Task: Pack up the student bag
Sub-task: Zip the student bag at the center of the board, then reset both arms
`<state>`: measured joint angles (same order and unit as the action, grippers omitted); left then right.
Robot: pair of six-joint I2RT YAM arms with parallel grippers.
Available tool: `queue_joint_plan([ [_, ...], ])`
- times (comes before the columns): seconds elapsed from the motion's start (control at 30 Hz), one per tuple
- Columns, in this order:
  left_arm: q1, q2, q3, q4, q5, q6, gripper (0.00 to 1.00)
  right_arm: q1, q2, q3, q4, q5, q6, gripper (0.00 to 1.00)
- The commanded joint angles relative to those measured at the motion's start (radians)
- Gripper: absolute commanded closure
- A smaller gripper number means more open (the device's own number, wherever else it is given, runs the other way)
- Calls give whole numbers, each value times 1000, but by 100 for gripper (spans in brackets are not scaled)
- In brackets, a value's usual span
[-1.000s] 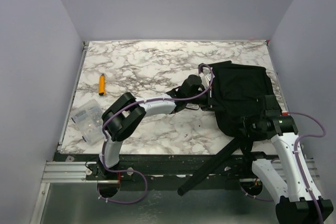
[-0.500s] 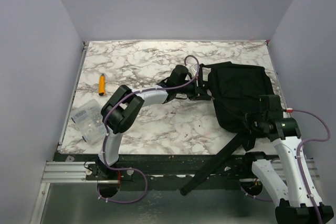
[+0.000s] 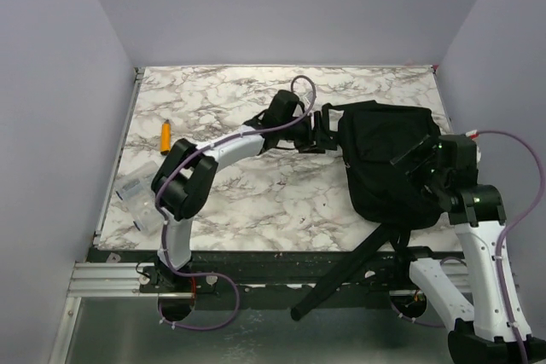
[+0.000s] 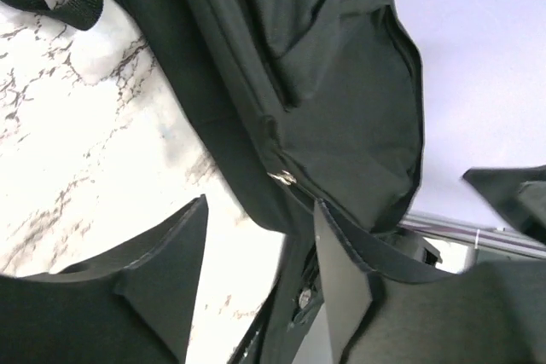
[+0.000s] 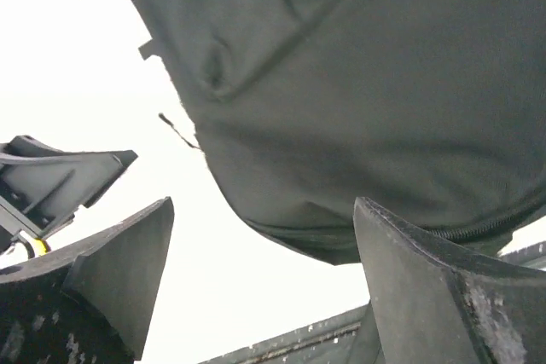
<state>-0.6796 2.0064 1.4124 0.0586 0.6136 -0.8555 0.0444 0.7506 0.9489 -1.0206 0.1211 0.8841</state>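
Since a second ago, the left gripper (image 3: 331, 135) has been opened and drawn back leftward and toward the far edge from the left side of the student bag (image 3: 384, 125). The right gripper (image 3: 412, 159) has been raised from the bag's near end to a place over its right half.

Only from overhead is the whole layout given. The student bag is laid on the right half of the marble table (image 3: 256, 202). An orange marker (image 3: 165, 135) and a clear plastic packet (image 3: 141, 202) are seen well apart from it, by the left edge. Only in the left wrist view is a silver zip pull (image 4: 282, 178) picked out on the bag's seam. Only in the right wrist view is one rounded end of the bag shown close up, filling the upper part of that view.

The bag's right side is set close to the right table edge, and its straps (image 3: 341, 274) are draped over the near edge. Bare marble is left between the bag and the marker, and a narrower strip is left beyond the bag at the far edge.

The left gripper's fingers (image 4: 162, 270) are held apart with bag fabric just beyond them. Nothing is seen clamped, and whether the fabric is touched cannot be told. The right gripper's fingers (image 5: 111, 287) are spread wide before the bag, and nothing is gripped.
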Motion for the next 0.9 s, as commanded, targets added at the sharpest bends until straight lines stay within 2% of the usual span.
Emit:
queue_joint_plan([
  [0.0, 0, -226, 27, -212, -58, 183, 41, -5, -15, 161, 44, -5, -286, 7],
  [0.13, -1, -431, -25, -290, -90, 273, 35, -5, 4, 300, -11, 17, -416, 1],
  [0.23, -2, -601, -45, -347, -140, 338, 32, -5, -6, 393, -23, 10, -514, 0],
  [0.37, -2, -821, -72, -368, -224, 403, 29, 18, -8, 512, -39, 32, -543, 0],
  [0.63, -2, -1182, -159, -288, -383, 490, 24, 36, -28, 686, -20, 28, -553, 0],
  [0.87, -2, -1382, -248, -190, -484, 526, 20, 43, -28, 778, -4, 43, -573, 0],
])
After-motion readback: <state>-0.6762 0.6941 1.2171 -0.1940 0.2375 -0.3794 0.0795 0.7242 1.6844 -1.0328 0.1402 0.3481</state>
